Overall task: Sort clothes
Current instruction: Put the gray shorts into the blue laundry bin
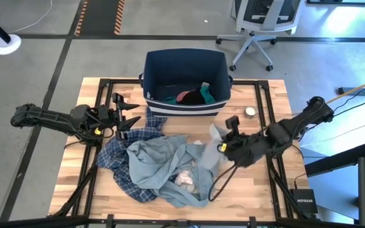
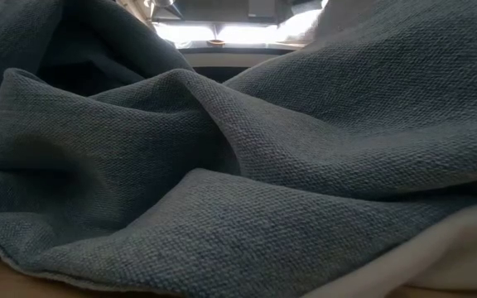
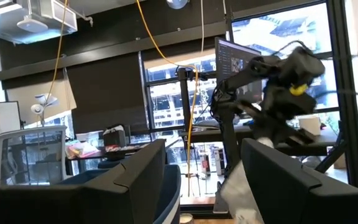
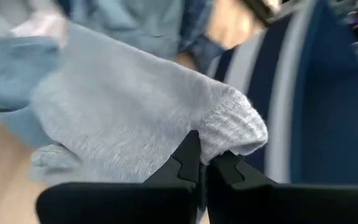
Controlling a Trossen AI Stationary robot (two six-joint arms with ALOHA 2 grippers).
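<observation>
A light grey garment is pinched by its ribbed cuff between the closed fingers of the right gripper, which is held at about 3 o'clock from the clothes pile, just beside its right edge and near the front right corner of the navy bin. The pile is spread over the middle of the wooden table: a large grey-blue garment is draped over a blue plaid shirt, with a small pink piece seen at its 5 o'clock edge. Inside the bin, at 12 o'clock from the pile, a red piece and a dark teal piece are seen. The left gripper is held at 9 o'clock, raised level beside the bin's left front corner, its fingers spread wide with nothing between them. The low view is filled by grey-blue cloth.
</observation>
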